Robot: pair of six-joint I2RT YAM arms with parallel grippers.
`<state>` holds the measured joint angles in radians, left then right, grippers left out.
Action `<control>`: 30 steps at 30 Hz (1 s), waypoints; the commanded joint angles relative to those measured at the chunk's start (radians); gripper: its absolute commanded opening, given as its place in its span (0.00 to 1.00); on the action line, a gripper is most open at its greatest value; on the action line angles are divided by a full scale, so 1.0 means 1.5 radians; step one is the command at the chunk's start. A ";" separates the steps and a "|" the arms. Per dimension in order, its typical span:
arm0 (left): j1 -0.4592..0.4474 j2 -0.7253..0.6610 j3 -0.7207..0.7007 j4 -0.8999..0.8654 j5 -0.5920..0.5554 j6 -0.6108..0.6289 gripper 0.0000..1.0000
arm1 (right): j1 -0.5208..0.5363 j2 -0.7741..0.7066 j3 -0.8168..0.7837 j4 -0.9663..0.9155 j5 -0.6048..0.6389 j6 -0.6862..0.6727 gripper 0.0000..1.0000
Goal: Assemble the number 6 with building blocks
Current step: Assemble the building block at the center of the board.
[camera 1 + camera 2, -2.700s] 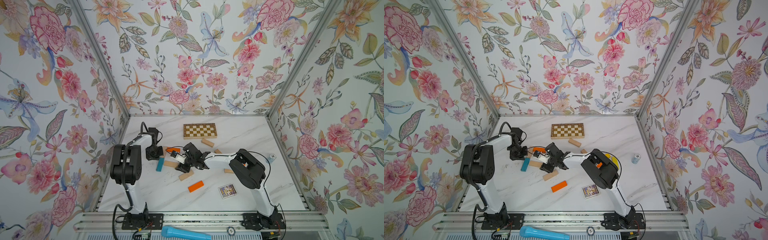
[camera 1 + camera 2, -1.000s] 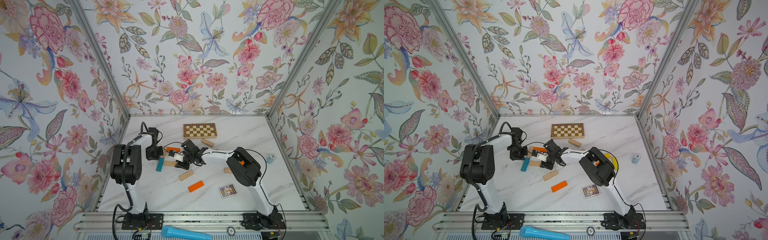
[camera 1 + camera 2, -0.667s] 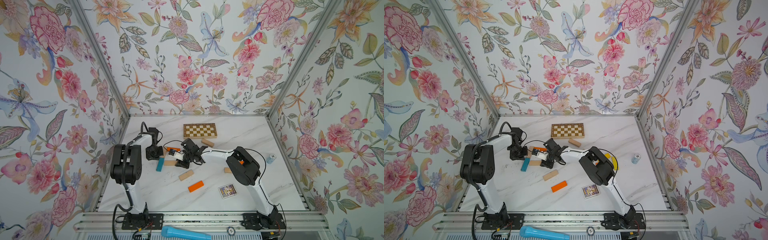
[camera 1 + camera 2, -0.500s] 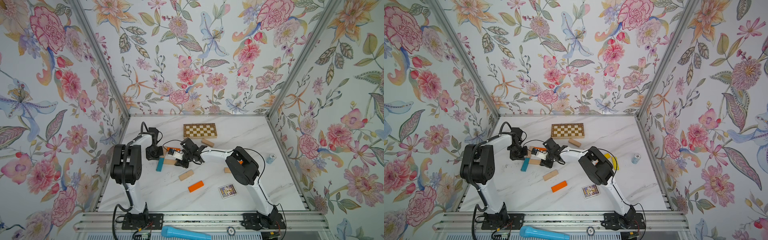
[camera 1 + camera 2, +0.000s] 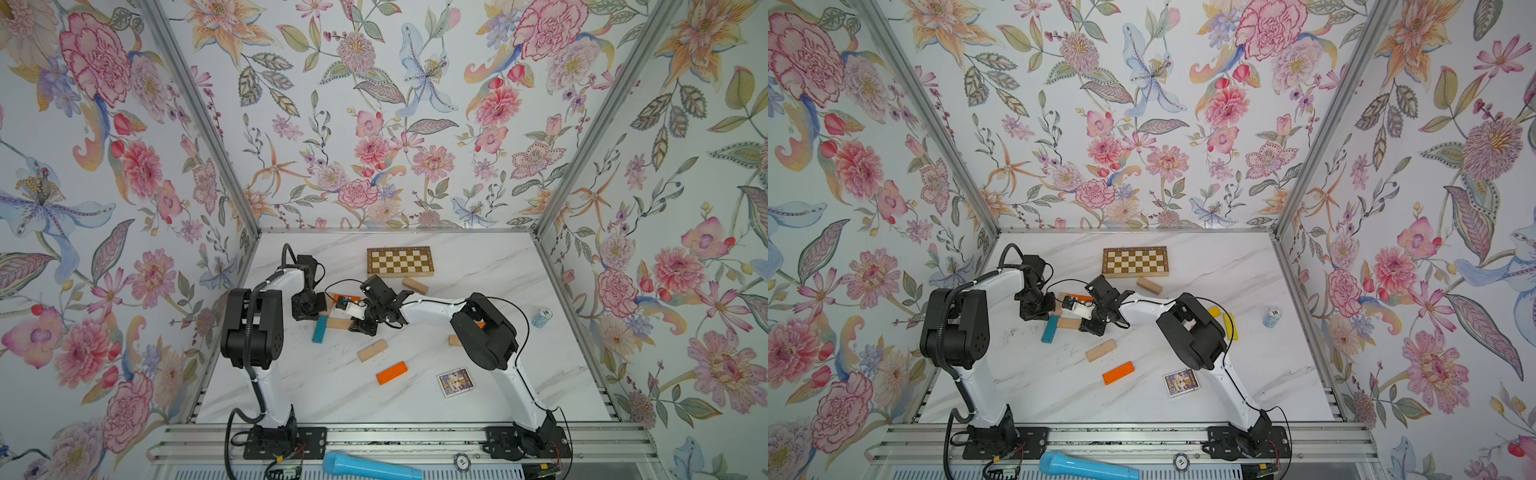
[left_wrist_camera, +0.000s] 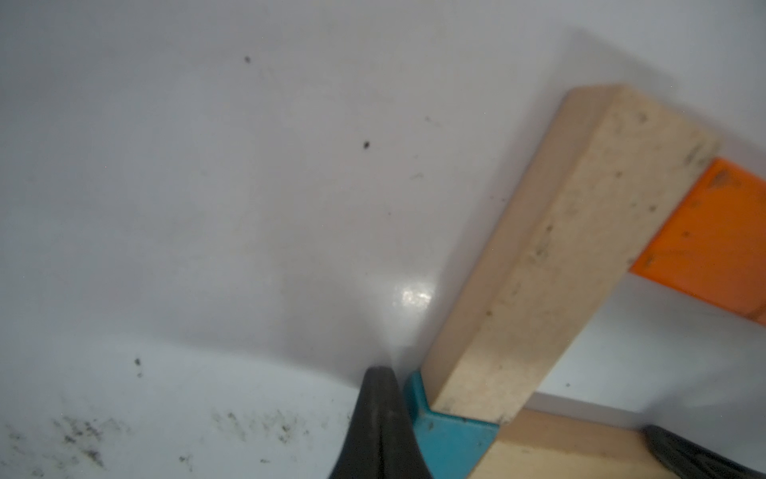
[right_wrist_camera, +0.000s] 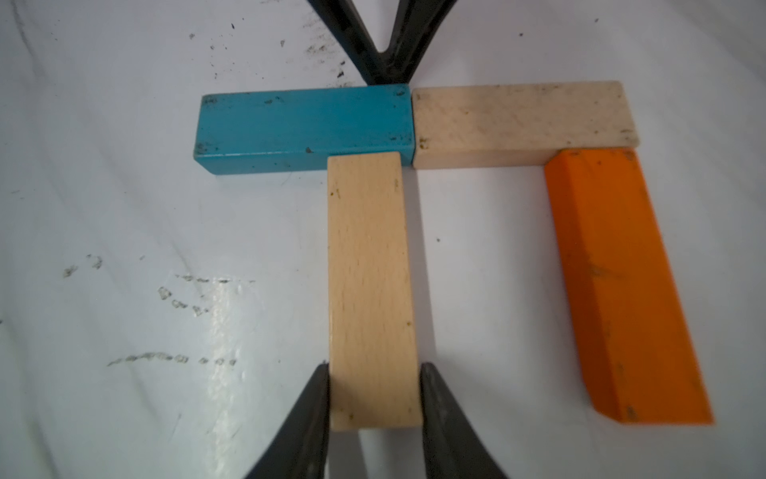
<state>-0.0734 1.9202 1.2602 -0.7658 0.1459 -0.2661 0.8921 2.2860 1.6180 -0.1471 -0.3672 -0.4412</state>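
Observation:
Four building blocks lie flat and joined on the marble table. A teal block and a pale block sit end to end, an orange block runs from the pale one's far end, and a plain wooden block butts the teal block's side at the joint. My right gripper is opening around that plain block's free end. My left gripper is shut, its tip against the teal block's outer edge. In both top views the two grippers meet over this group.
Loose blocks lie nearby: plain wood, orange, plain wood, and yellow ones behind the right arm. A checkered board sits at the back, a card and chip stack to the right, a blue microphone on the front rail.
My right gripper has edged slightly left and back with the plain block, bringing it against the teal block. The left arm has stayed put.

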 commanded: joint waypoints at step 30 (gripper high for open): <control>-0.006 0.044 -0.017 -0.028 -0.025 0.010 0.00 | -0.012 -0.111 -0.141 0.150 0.010 0.117 0.55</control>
<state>-0.0734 1.9209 1.2621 -0.7670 0.1452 -0.2661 0.8753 2.1803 1.4296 0.0143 -0.3557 -0.3172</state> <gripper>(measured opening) 0.047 0.550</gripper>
